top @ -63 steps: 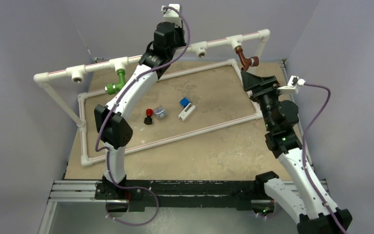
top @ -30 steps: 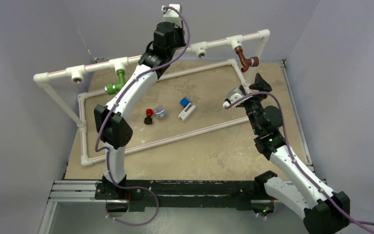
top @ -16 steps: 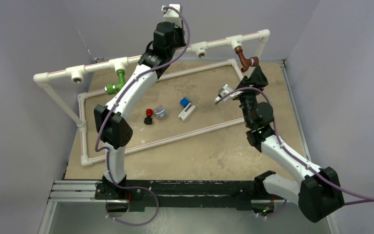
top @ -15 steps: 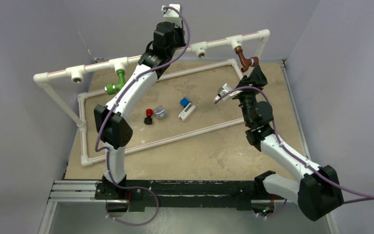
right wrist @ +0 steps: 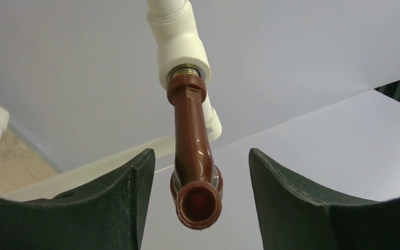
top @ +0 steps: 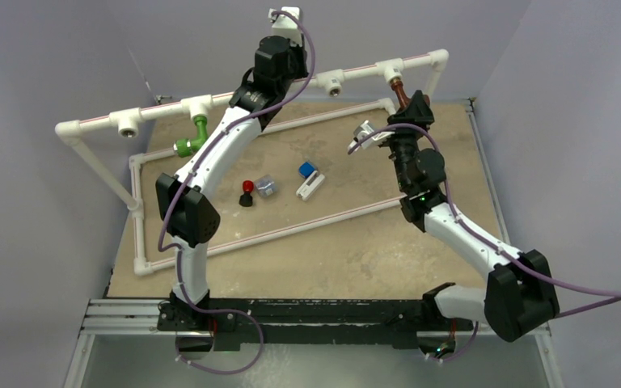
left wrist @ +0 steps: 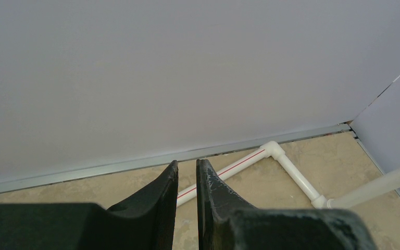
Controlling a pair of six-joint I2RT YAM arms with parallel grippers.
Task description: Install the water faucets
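Note:
A reddish-brown water faucet (right wrist: 195, 161) hangs from a white tee (right wrist: 182, 47) on the raised pipe, its round mouth toward the right wrist camera. My right gripper (right wrist: 200, 151) is open and straddles the spout, with a gap on each side and no contact. In the top view the right gripper (top: 415, 105) covers most of that faucet (top: 399, 89). The green water faucet (top: 194, 137) hangs from a tee on the left half of the rail. My left gripper (left wrist: 187, 161) is held high near the back wall, shut on nothing.
The raised white pipe rail (top: 129, 123) carries an unfilled tee (top: 335, 82). A flat pipe frame (top: 291, 230) lies on the table. Inside it sit a red-and-black knob (top: 247, 192), a grey block (top: 266, 186) and a blue-white block (top: 309, 179). Walls stand close behind and right.
My right arm has swung back, its wrist turned, until its fingers flank the reddish-brown faucet; the jaws have narrowed somewhat. The left arm has not moved.

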